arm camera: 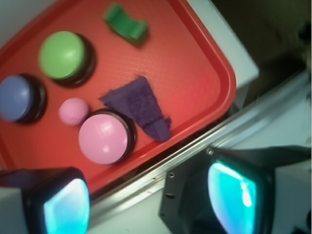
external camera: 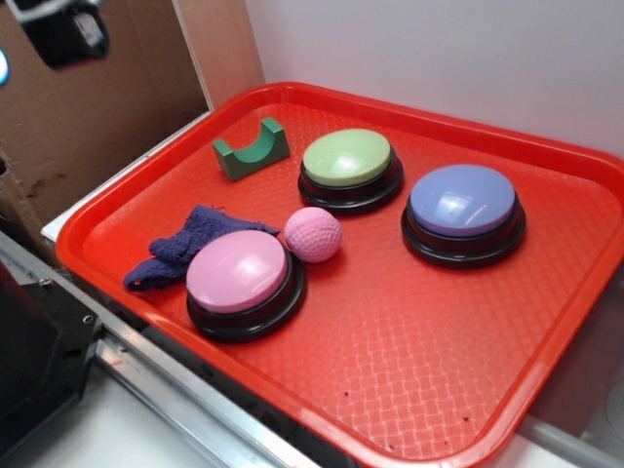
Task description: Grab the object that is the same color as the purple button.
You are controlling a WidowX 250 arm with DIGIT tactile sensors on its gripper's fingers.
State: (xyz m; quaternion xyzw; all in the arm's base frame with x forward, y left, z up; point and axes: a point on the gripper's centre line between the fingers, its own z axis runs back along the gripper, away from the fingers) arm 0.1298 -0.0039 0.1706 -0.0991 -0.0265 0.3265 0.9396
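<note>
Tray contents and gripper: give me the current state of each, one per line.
Purple rag: crumpled, touching the pink button, not gripped.
Purple button: upright, untouched.
Pink button: upright.
Green button: upright.
Pink ball: resting beside the pink button.
Green arch block: opening up.
Gripper: open, empty, off the tray.

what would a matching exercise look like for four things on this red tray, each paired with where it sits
Things:
1. green arch-shaped block
2. pink dimpled ball
3. dark purple fuzzy rag
4. lavender-domed push button

Places:
A. touching the pink-domed button
B. alone on the tray's right side
C. far left corner
D. between the pink-domed and green-domed buttons

Pairs: 1-C, 2-D, 3-A, 4-B
</note>
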